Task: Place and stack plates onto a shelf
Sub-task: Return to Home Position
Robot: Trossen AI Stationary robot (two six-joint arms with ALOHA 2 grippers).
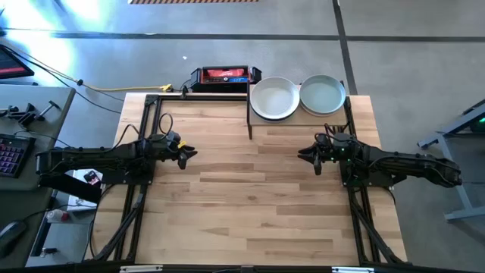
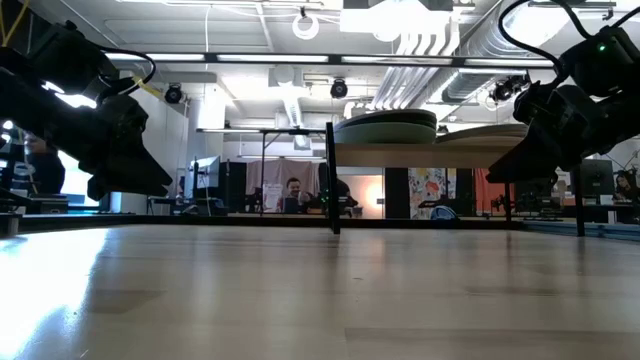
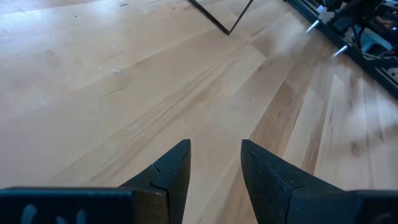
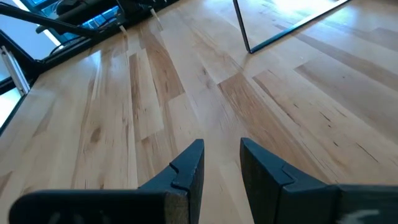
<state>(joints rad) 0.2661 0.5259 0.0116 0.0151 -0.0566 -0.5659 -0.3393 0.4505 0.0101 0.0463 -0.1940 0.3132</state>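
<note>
Now the left gripper (image 1: 188, 155) hangs well off the shelf's (image 1: 299, 121) left front corner, fingers slightly apart on nothing. Behind the shelf's left end, a red-topped box (image 1: 221, 74) bears a label too small to read. On the shelf the plates sit as a pale-topped stack (image 1: 274, 98) beside a grey-green-topped stack (image 1: 323, 95). They look stiff, matte and probably breakable; the rim seems the likely hold. The right gripper (image 1: 307, 156) hovers just before the shelf's front edge, likewise parted and empty.

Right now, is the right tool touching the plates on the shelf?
Apart. The high view shows the right tool over bare tabletop, clear of the shelf where the plates sit in two stacks.
</note>
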